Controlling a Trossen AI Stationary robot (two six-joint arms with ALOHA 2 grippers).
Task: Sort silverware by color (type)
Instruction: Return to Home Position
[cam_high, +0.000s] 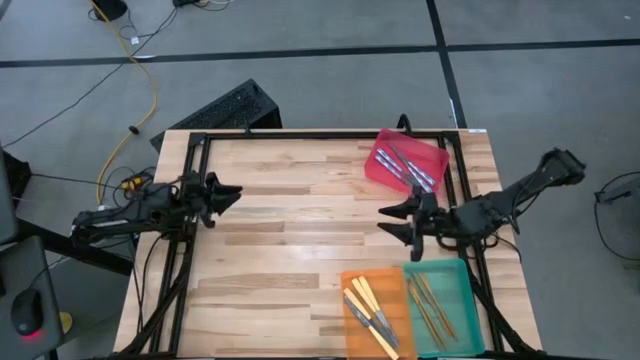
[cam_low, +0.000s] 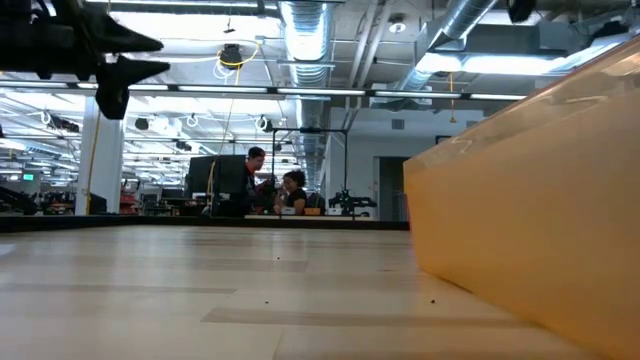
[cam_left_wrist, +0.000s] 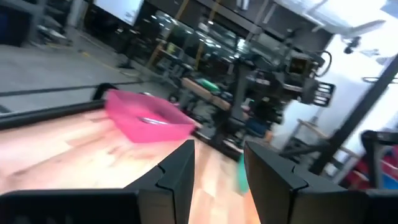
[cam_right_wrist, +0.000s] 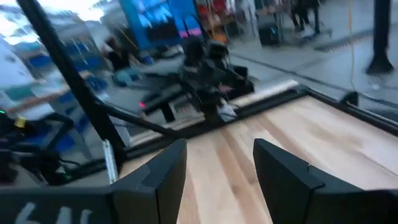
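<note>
Right gripper empty, fingers spread wide, near red tray, on side facing orange tray. Left gripper partly open, empty, well apart from red tray across table. Blue-handled silverware in red tray; yellow-handled silverware in orange tray, tan silverware in teal tray just beside it

Grey floor w/ yellow cable — overhead ducts, strip lights, two people far back
</note>
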